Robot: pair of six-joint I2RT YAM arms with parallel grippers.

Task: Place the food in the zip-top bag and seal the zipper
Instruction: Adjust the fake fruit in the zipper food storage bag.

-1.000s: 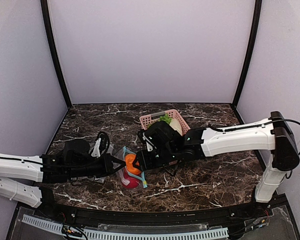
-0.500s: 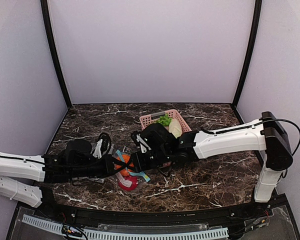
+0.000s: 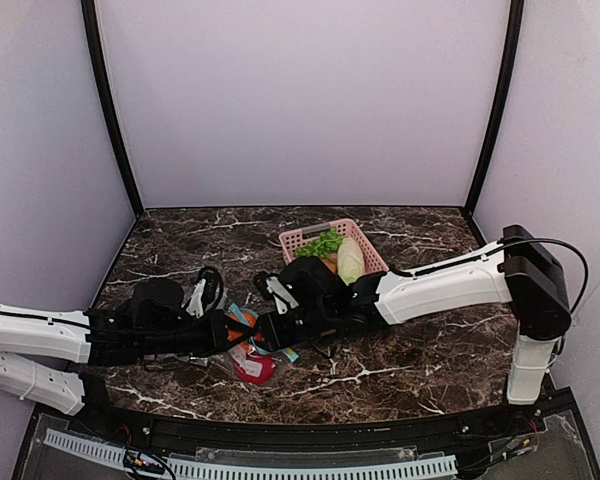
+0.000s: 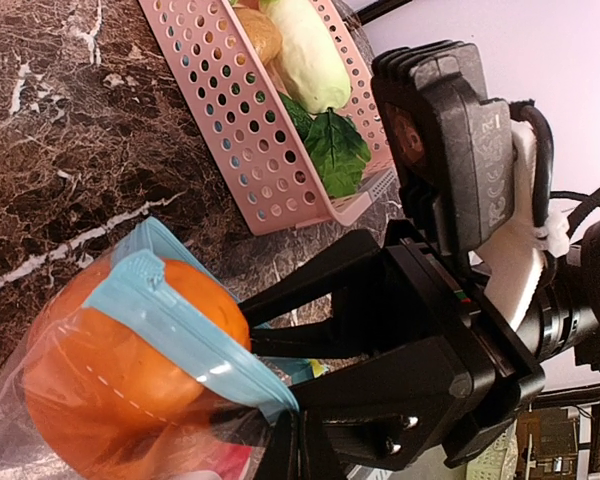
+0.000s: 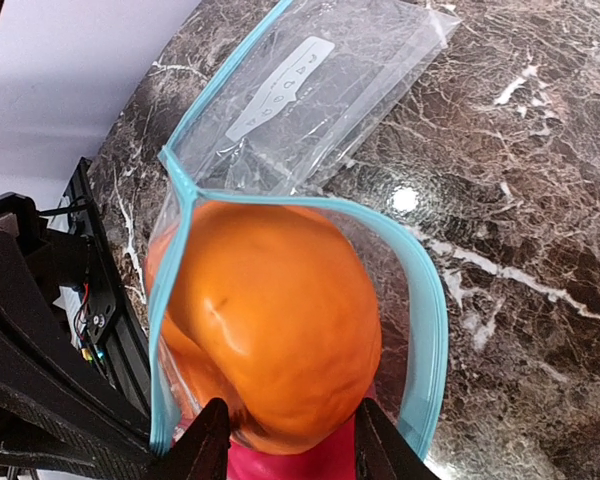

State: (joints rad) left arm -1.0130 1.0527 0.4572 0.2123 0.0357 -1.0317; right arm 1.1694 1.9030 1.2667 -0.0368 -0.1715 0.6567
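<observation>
The zip-top bag [image 3: 248, 352] lies between the two arms with its mouth held wide. My left gripper [image 4: 302, 440] is shut on one end of the light blue zipper [image 4: 180, 335]. The round orange fruit [image 5: 270, 320] sits in the bag's mouth, inside the zipper loop [image 5: 425, 330]. My right gripper [image 5: 288, 418] is closed on the lower part of the orange, one finger [image 5: 208, 440] on each side of it. A red fruit [image 5: 290, 466] lies deeper in the bag, mostly hidden under the orange, and shows red through the plastic in the top view [image 3: 255, 367].
A pink slatted basket [image 3: 298, 240] stands just behind the right arm, holding a leafy green piece [image 4: 330, 150] and a pale oblong vegetable [image 4: 305, 50]. A second clear bag with a white label [image 5: 310, 90] lies flat on the dark marble table [image 3: 420, 340] beyond the held bag.
The right arm has moved left toward the left gripper, carrying the orange into the bag's mouth. The bag has bunched up and shifted left. The left gripper keeps its pinch.
</observation>
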